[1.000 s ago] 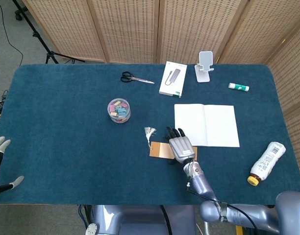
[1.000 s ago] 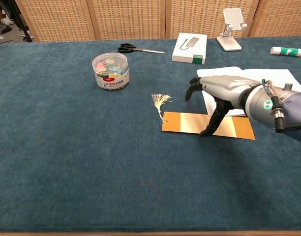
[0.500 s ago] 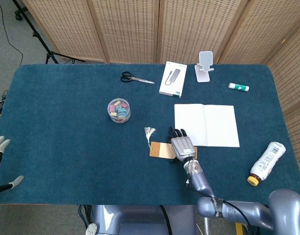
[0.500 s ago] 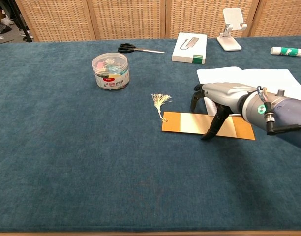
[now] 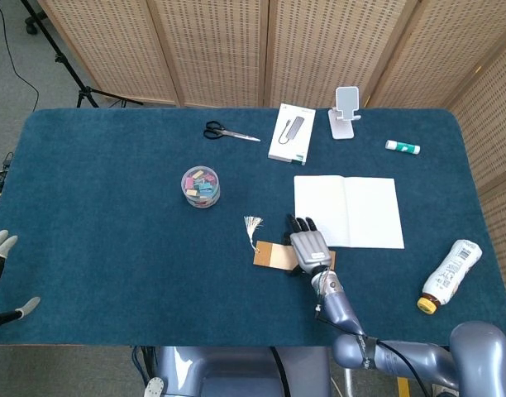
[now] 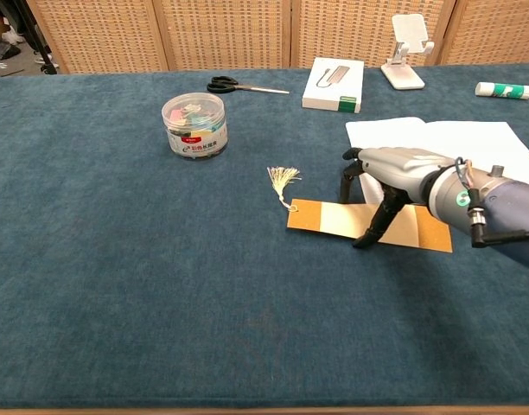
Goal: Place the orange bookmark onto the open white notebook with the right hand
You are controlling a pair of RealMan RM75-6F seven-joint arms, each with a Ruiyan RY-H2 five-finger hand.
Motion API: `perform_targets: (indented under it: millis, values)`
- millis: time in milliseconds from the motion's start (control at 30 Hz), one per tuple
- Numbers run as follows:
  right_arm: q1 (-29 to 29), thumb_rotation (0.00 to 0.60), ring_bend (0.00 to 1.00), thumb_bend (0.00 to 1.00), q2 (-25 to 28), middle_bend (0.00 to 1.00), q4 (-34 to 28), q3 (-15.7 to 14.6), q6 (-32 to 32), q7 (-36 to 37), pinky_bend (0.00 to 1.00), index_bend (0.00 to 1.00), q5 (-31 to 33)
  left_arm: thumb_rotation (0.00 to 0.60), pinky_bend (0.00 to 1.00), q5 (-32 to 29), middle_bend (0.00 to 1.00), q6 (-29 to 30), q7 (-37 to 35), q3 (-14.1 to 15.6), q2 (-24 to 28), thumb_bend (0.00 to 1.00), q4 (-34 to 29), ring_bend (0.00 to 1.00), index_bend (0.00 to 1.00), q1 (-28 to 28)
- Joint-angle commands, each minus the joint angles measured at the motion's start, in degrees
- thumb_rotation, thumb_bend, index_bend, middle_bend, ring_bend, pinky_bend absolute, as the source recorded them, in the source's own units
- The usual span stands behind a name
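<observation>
The orange bookmark (image 6: 321, 216) lies flat on the blue cloth, its white tassel (image 6: 284, 180) trailing to the far left. My right hand (image 6: 394, 169) arches over its right half. The thumb stands on the near edge and the fingers on the far edge, pinching across the width. From the head view the right hand (image 5: 307, 246) covers less than half of the bookmark (image 5: 265, 254). The open white notebook (image 5: 360, 211) lies just behind and right of that hand, also showing in the chest view as the notebook (image 6: 472, 138). My left hand (image 5: 1, 273) hangs off the table's left edge, fingers spread and empty.
A clear jar of clips (image 5: 201, 187) stands left of the bookmark. Along the far side lie scissors (image 5: 230, 131), a white box (image 5: 291, 133), a phone stand (image 5: 346, 112) and a glue stick (image 5: 402, 147). A white bottle (image 5: 450, 275) lies at the near right.
The right hand's fingers came down from spread above onto the bookmark's far edge. The bookmark slid slightly to the right under the hand. The left hand stayed still.
</observation>
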Motion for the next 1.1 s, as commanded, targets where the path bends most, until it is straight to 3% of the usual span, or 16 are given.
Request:
perform_targets:
  millis: [33,300,533,767,1000,1033,1100]
  values:
    - [-0.6,0.6,0.0,0.1,0.39,0.0,-1.41,-0.89,0.49,0.48,0.0,0.42,-1.38,0.6,0.0,0.02,0.0,-0.12,0.09,0.03,-0.01,0.0,-0.02,0.0,0.0,-0.04]
    - [-1.27,0.6,0.0,0.13,2.29,0.0,-6.78,-2.44,1.18,0.94,0.0,0.42,-5.23,0.6,0.0,0.16,0.0,-0.01,0.17,0.11,0.01,0.0,-0.12,0.0,0.0,0.02]
    - [-1.2,0.6,0.0,0.15,4.41,0.0,-11.12,-0.5,3.87,1.06,0.0,0.42,-7.48,0.6,0.0,0.14,0.0,-0.29,0.16,0.16,0.03,0.0,-0.13,0.0,0.0,-0.08]
    - [-0.7,0.6,0.0,0.16,5.03,0.0,-10.49,6.35,7.48,3.15,0.0,0.42,-3.73,0.6,0.0,0.24,0.0,-0.52,0.08,0.27,0.05,0.0,-0.21,0.0,0.0,-0.17]
    - [2.56,0.6,0.0,0.21,2.2,0.0,-1.12,14.26,10.27,1.36,0.0,0.45,4.51,0.6,0.0,0.31,0.0,-0.84,-0.63,0.39,0.3,0.0,-0.13,0.0,0.0,-0.3]
    - [3.35,0.6,0.0,0.21,1.76,0.0,2.37,17.12,10.65,1.62,0.0,0.45,7.35,0.6,0.0,0.14,0.0,-0.87,-0.85,0.34,0.33,0.0,-0.09,0.0,0.0,-0.3]
    - [4.83,0.6,0.0,0.21,0.81,0.0,6.66,19.88,10.29,1.53,0.0,0.45,10.4,0.6,0.0,0.2,0.0,-1.01,-0.89,0.36,0.32,0.0,-0.06,0.0,0.0,-0.39]
